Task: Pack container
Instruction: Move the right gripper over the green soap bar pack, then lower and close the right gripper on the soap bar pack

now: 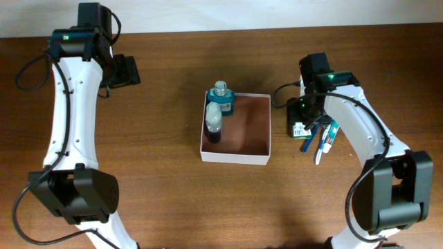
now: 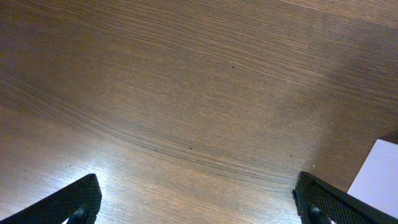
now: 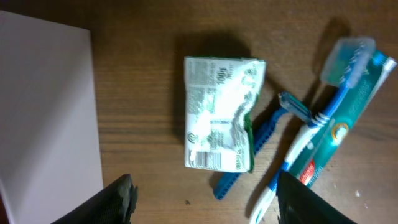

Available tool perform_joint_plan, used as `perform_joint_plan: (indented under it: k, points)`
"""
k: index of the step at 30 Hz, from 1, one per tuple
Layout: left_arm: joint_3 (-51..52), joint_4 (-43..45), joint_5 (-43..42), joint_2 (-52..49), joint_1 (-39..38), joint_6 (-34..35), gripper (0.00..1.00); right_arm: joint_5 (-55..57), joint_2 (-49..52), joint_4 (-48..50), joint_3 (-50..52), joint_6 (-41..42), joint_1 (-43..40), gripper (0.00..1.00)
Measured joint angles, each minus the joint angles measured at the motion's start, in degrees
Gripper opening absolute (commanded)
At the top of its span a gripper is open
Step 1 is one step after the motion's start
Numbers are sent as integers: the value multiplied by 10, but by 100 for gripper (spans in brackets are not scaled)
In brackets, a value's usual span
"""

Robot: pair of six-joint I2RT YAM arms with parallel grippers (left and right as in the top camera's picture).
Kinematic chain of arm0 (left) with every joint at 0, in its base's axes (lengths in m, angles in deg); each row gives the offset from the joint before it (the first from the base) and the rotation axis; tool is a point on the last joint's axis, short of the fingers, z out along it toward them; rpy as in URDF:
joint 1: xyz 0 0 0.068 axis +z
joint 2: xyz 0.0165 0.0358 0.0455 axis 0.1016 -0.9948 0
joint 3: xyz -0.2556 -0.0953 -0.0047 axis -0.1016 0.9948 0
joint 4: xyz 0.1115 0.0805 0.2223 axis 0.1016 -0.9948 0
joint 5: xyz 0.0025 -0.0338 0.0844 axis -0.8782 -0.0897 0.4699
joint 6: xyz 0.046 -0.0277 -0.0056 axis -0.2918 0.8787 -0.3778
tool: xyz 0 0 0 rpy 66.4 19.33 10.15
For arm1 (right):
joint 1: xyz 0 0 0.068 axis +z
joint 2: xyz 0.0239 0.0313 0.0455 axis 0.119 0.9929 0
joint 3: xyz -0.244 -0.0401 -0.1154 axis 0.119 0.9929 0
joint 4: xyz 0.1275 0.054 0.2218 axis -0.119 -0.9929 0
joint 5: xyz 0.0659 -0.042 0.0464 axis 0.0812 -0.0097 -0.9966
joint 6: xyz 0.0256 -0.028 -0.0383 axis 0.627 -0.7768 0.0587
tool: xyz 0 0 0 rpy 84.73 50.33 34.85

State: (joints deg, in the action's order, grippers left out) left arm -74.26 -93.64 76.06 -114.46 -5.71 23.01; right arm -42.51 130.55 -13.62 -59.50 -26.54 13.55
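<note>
The container [image 1: 257, 131], a square white-walled box with a reddish-brown inside, sits mid-table. Two bottles stand along its left side: a teal one with a clear cap [image 1: 221, 97] and a dark one with a white cap [image 1: 214, 124]. My right gripper [image 1: 309, 117] hovers right of the box over a green-and-white packet [image 3: 221, 115]. In the right wrist view this gripper [image 3: 205, 183] is open, the packet lying just beyond its fingertips with nothing between them. My left gripper [image 1: 128, 69] is far left at the back, and the left wrist view shows it [image 2: 196, 186] wide open over bare wood.
Right of the packet lie a blue razor [image 3: 261, 140], a toothbrush and a toothpaste tube. The box's white outer wall [image 3: 43, 112] fills the left of the right wrist view. A white corner [image 2: 379, 174] shows at the right edge of the left wrist view.
</note>
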Motion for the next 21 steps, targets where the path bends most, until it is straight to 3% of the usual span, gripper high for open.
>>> perform_joint_plan:
  k: [13, 21]
  points:
    - [0, 0, 0, 0, 0, 0, 99, -16, 1, 81, 84, -12, -14, 66]
    - [0, 0, 0, 0, 0, 0, 99, -16, 1, 130, 140, -21, -30, 75]
